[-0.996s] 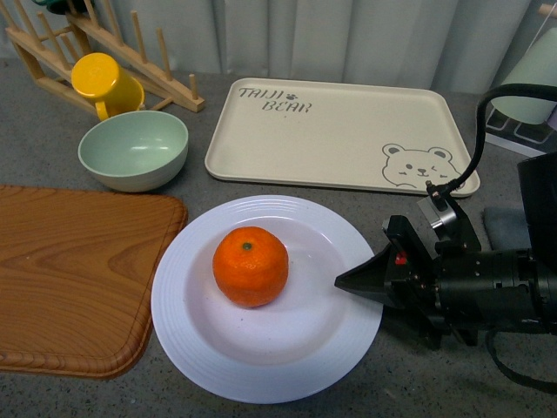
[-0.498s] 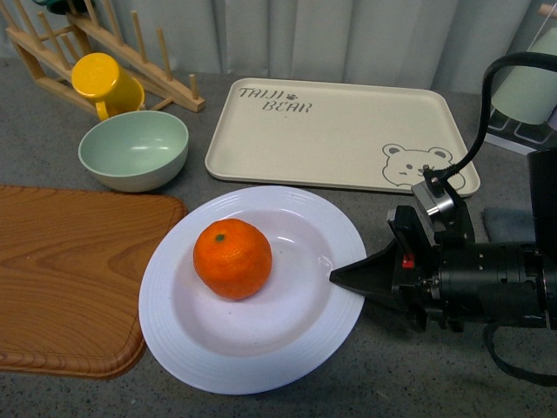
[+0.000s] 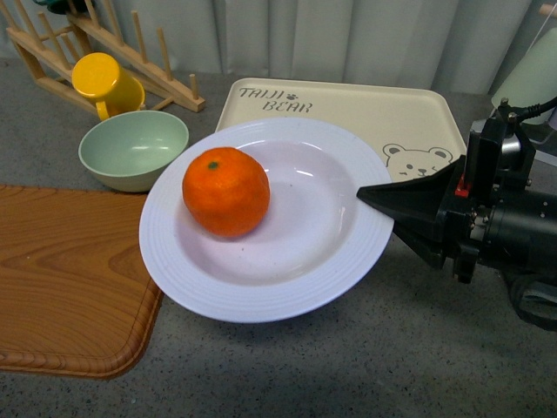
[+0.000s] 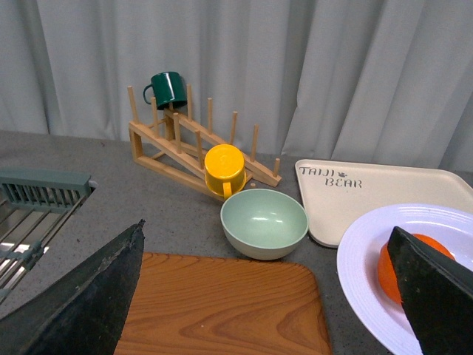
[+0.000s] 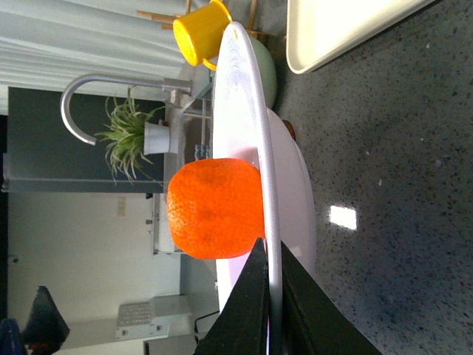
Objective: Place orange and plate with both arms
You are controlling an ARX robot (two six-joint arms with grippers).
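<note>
Grey speckled countertop (image 3: 348,374) is stretching out before pale curtains (image 3: 348,35), and I am counting one of each thing. One large round white plate with a ridged rim (image 3: 261,296) is hanging raised above the counter, and in the front view it is overlapping the tray's near edge. One round bright-orange orange (image 3: 225,192) is sitting in the plate's well, left of centre. The right gripper (image 3: 370,193) is pinching the plate's right rim, with one finger over it and one under. The left gripper (image 4: 266,226) is gaping wide and gripping nothing.

One beige rectangular tray (image 3: 348,113) is lying at the far right, reading "TAIJI BEAR", with a bear face drawn on it. One pale-green bowl (image 3: 130,148) is sitting far left. Beyond it, one yellow mug (image 3: 103,83) and one dark-green mug (image 4: 168,89) are sitting on one wooden peg rack (image 3: 139,52). One wooden cutting board (image 3: 70,270) is lying near left.
</note>
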